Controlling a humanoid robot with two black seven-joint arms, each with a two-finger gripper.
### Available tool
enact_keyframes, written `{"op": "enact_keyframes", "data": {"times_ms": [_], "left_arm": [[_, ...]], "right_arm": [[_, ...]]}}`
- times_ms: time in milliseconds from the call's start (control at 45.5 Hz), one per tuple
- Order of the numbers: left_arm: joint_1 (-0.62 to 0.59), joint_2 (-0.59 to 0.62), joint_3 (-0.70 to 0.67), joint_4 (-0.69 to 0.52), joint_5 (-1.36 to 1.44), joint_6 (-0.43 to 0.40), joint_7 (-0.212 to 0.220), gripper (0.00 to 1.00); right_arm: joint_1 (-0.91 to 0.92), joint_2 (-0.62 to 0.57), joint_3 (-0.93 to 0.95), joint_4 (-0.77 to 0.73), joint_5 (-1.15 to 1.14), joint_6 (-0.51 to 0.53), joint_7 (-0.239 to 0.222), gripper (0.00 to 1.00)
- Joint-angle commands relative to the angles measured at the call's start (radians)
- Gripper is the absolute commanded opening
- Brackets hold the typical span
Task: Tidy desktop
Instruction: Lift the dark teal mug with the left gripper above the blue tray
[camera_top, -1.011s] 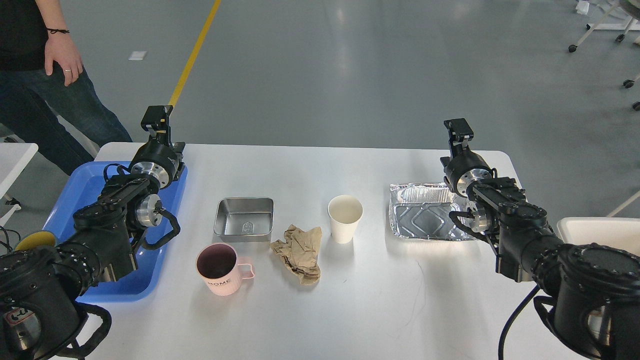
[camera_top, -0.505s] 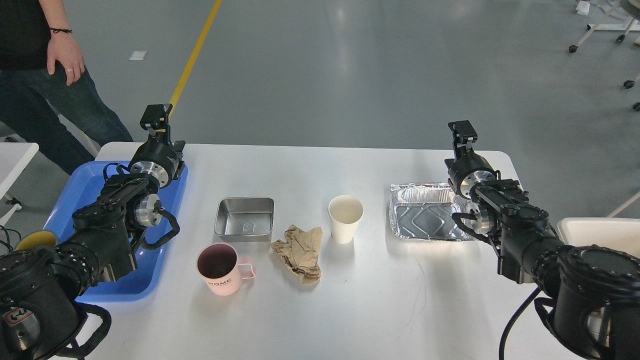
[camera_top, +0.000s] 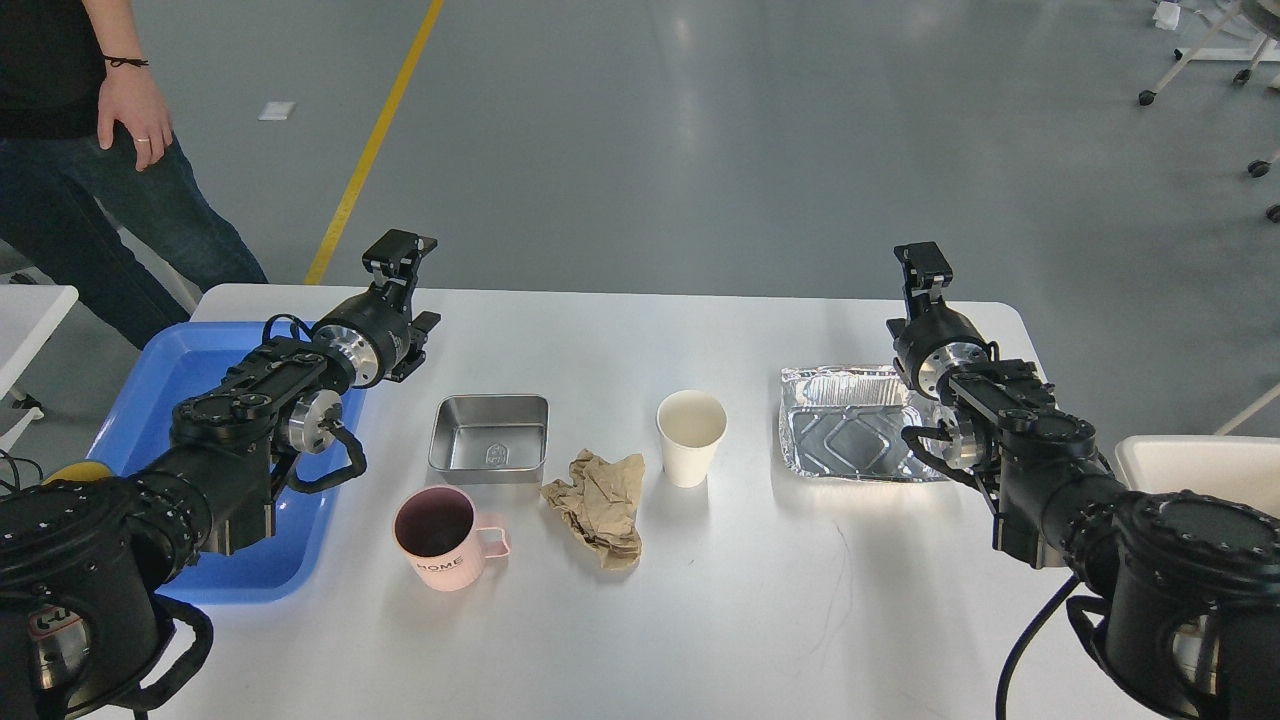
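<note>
both grippers, left (camera_top: 398, 250) and right (camera_top: 924, 262), hang empty at mid-frame; their jaws are parted wide. mug (camera_top: 442, 538), paper cup (camera_top: 690, 424), wrapper (camera_top: 598, 504) remain on your desktop (camera_top: 760, 590): nothing tidied.

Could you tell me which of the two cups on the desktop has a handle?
The pink mug, nearest the front edge, left of the crumpled brown paper. Its handle points right. The white paper cup behind the paper has none.
</note>
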Motion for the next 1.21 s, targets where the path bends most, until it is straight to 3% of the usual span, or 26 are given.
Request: {"op": "enact_keyframes", "data": {"times_ms": [0, 220, 396, 857, 923, 1011, 1165, 1187], "left_arm": [[0.001, 0.001, -0.017, 0.0, -0.016, -0.067, 0.004, 0.98], [0.018, -0.003, -0.207, 0.0, -0.016, -0.136, -0.008, 0.98], [0.036, -0.04, -0.293, 0.0, -0.016, -0.139, -0.01, 0.98], [0.039, -0.063, -0.287, 0.0, 0.001, -0.13, -0.004, 0.98], [0.039, -0.046, -0.252, 0.001, 0.009, -0.138, 0.009, 0.98], [0.035, 0.007, -0.097, 0.001, 0.015, -0.151, 0.033, 0.98], [0.03, 0.106, 0.082, -0.002, 0.014, -0.201, 0.029, 0.98], [0.03, 0.142, 0.123, 0.008, 0.015, -0.248, 0.024, 0.98]], "right_arm": [[-0.001, 0.002, 0.0, 0.0, 0.0, 0.0, 0.0, 1.0], [-0.004, 0.001, 0.0, 0.0, 0.0, 0.0, 0.0, 1.0], [-0.004, 0.002, 0.0, 0.002, 0.0, 0.0, 0.0, 1.0], [-0.012, 0.002, 0.0, 0.0, 0.0, 0.0, 0.0, 1.0], [-0.012, 0.002, 0.0, 0.0, 0.0, 0.0, 0.0, 1.0], [-0.012, 0.002, 0.0, 0.0, 0.0, 0.0, 0.0, 1.0], [-0.019, -0.002, -0.001, 0.002, 0.0, 0.002, 0.0, 1.0], [-0.022, -0.002, -0.001, 0.0, -0.001, 0.002, 0.0, 1.0]]}}
